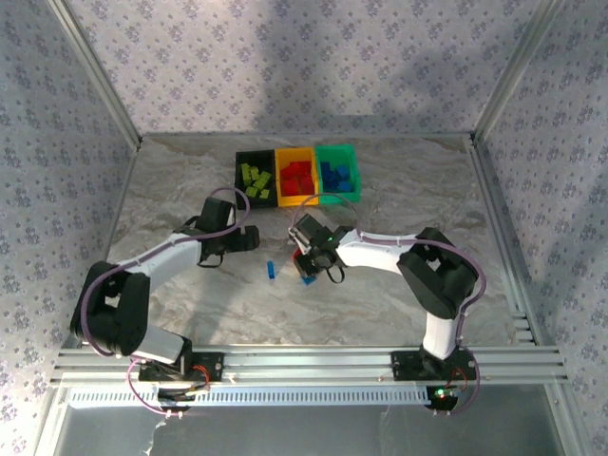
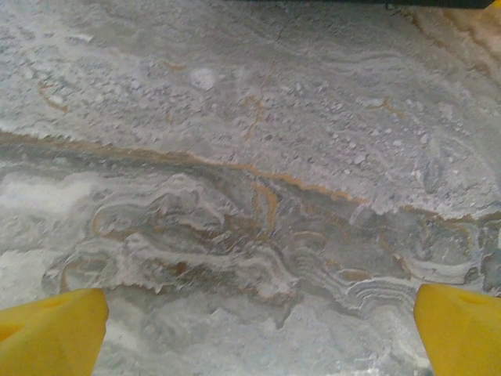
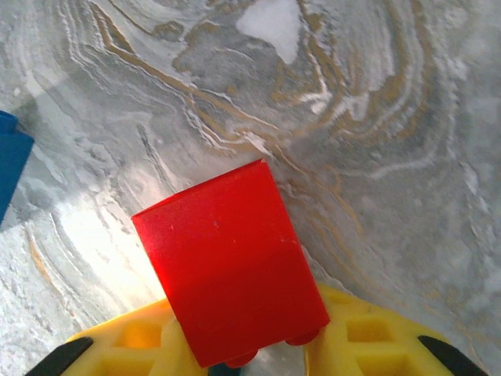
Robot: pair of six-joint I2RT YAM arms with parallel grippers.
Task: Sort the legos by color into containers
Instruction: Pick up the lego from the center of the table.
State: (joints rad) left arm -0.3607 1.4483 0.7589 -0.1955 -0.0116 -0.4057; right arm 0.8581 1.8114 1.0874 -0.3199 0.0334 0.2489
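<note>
You are looking at grey marbled table (image 1: 380,313), tan veins running across it. Three joined containers (image 1: 313,161) are sitting at far middle, touching in row: black bin (image 1: 255,153) left, yellow-orange bin (image 1: 295,150) centre, teal bin (image 1: 353,158) right. One blue lego (image 1: 271,270) is lying loose near table centre, well apart from bins. A second blue lego (image 1: 309,278) is lying just right of it, partly hidden.

Soft, even overhead light fills the top view, with broad dim shadows on the back wall (image 1: 304,57) and faint ones under the arms (image 1: 171,253) on the marble table (image 1: 399,190). The left wrist view is grainy and slightly soft; its yellow fingers (image 2: 48,335) blur at the bottom corners. In the right wrist view the red lego (image 3: 231,266) looms saturated, a washed-out bright patch on the table beside it
</note>
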